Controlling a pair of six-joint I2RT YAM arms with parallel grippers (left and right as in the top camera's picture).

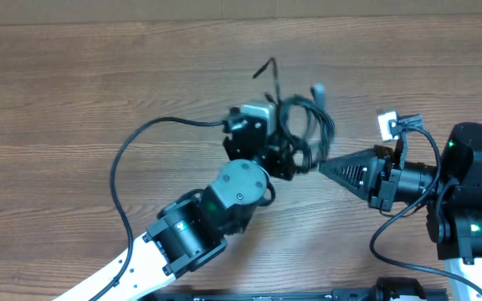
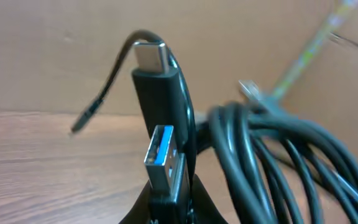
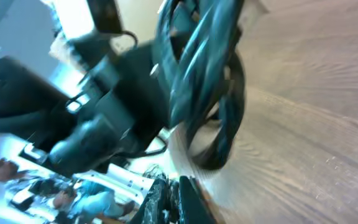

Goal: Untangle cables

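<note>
The black cables hang as a tangled bundle above the table's middle. My left gripper is shut on two of their plugs. In the left wrist view my left gripper clamps a blue USB-A plug and a longer black plug with a silver tip. Looped cords hang to the right. A loose end sticks up and back. My right gripper is shut, its tip at the bundle's right side. In the blurred right wrist view its fingers sit just below a cable loop.
The left arm's thick black wire curves over the wooden table at the left. A white connector and wire sit on the right arm. The table's far edge runs along the top.
</note>
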